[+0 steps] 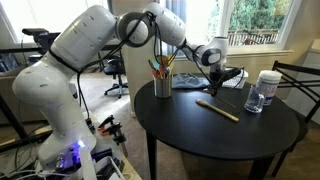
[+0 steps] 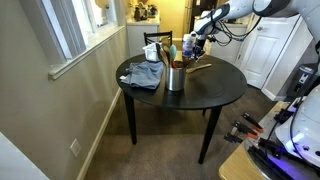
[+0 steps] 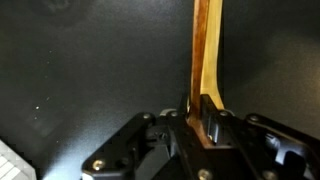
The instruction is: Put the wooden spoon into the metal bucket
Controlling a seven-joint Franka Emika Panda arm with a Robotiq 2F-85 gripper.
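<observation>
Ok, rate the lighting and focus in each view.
In an exterior view the window backlights the scene, yet the wooden spoon reads clearly on the black table. In an exterior view the back room glows yellow. The wrist view is dim; the gripper looks blurred.

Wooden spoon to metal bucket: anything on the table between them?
Nothing. In an exterior view, only bare table separates the spoon from the bucket.

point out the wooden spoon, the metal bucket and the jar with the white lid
wooden spoon [image 1: 217, 110]: in an exterior view, mid-handle
metal bucket [image 1: 162, 87]: in an exterior view, front wall
jar [image 1: 268, 90]: in an exterior view, clear side
</observation>
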